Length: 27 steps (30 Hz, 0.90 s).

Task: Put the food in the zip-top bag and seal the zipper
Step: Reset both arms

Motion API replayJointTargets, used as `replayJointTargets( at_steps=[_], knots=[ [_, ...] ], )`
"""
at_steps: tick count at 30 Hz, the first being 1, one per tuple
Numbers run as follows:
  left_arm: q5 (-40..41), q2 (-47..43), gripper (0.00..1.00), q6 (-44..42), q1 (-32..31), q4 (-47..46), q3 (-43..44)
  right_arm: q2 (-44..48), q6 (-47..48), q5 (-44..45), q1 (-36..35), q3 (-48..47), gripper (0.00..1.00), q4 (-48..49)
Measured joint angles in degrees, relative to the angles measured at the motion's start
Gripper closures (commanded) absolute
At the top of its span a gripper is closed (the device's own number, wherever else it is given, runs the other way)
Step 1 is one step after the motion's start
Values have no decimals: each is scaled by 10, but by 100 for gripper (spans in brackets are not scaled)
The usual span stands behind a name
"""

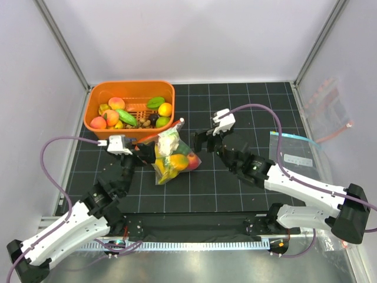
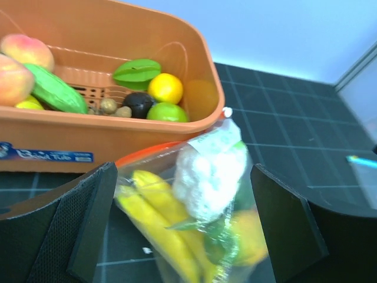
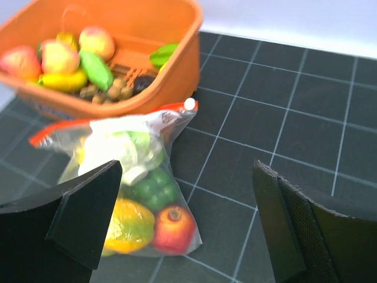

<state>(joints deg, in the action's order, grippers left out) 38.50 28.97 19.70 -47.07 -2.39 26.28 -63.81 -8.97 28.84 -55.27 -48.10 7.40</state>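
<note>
The zip-top bag (image 1: 172, 155) lies on the dark mat just in front of the orange basket, with food inside it. In the left wrist view I see a yellow banana (image 2: 154, 219) and a white cauliflower (image 2: 210, 171) through the plastic. The right wrist view shows a red apple (image 3: 174, 227) and a green piece (image 3: 152, 188). The red-orange zipper (image 3: 59, 130) runs along the bag's mouth, which faces the basket; I cannot tell whether it is closed. My left gripper (image 1: 140, 152) stands open, raised just left of the bag. My right gripper (image 1: 204, 140) is open, just right of the bag.
The orange basket (image 1: 92, 101) at the back left holds more toy fruit, among them peaches (image 1: 116, 102) and a yellow piece (image 1: 165, 109). A flat clear bag with a light-blue top edge (image 1: 291, 151) lies at the right. Enclosure walls stand on three sides.
</note>
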Motion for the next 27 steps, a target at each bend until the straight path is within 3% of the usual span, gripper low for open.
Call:
replayJointTargets(
  at_steps=[9,12,17,22,27],
  knots=[
    [-30,-59,0,117,0,31,27,71,-142,126,0,16,0,3],
    [3,-45,0,176,-3,36,32,93,-166,155,0,17,0,-2],
    [33,15,0,253,-3,91,67,100,-165,185,0,-37,0,-94],
    [-1,19,0,214,-4,112,102,129,-116,197,0,-22,0,-91],
    [-17,-33,0,146,-5,85,70,147,-77,184,0,19,0,-77]
  ],
)
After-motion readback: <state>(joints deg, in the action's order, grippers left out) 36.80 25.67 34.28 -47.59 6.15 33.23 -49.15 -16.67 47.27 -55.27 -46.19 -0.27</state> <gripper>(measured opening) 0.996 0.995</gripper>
